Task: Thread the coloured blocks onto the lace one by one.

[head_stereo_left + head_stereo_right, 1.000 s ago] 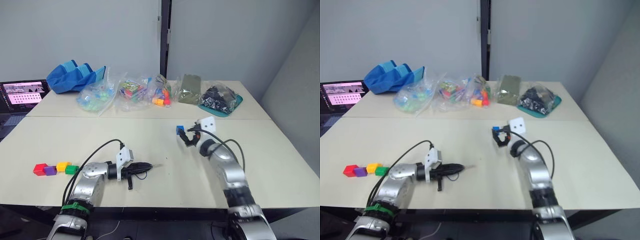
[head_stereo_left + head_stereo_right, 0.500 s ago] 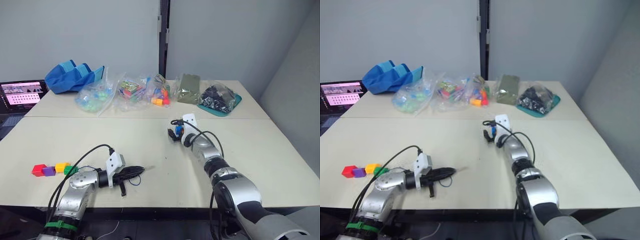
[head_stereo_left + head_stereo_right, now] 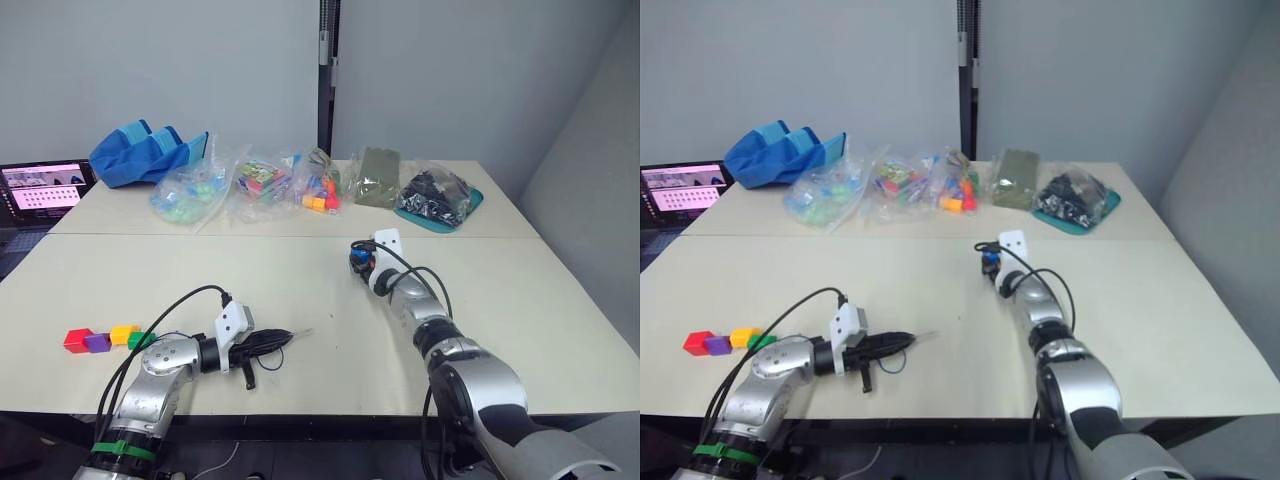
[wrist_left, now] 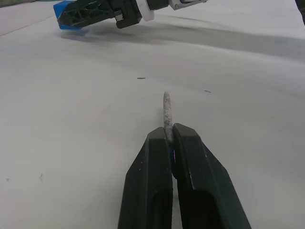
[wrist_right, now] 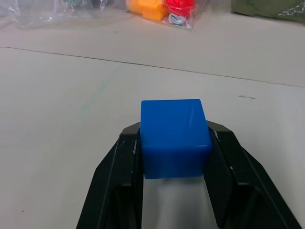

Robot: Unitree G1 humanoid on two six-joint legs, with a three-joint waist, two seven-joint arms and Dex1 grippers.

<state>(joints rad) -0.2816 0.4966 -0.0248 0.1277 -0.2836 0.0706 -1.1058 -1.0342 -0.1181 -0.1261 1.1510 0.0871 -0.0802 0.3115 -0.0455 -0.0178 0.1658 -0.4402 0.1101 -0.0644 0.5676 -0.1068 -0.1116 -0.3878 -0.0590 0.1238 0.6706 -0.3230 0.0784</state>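
The left gripper (image 4: 169,136) pinches the lace (image 4: 166,110) near its pale tip, low over the table (image 3: 300,290). Four blocks (image 3: 110,338) sit in a row by the front left edge. Farther out, the right gripper (image 5: 174,138) clamps the blue block (image 5: 174,136).

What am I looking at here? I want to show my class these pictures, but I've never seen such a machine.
It is a robot with two arms at a table. Two pictures come from cameras on its head; two come from its wrists. Its right hand is shut on a blue block. Its left hand pinches the stiff tip of a lace. Four more blocks, red, purple, yellow and green, wait by the table's left edge. Bags of toys lie at the back.
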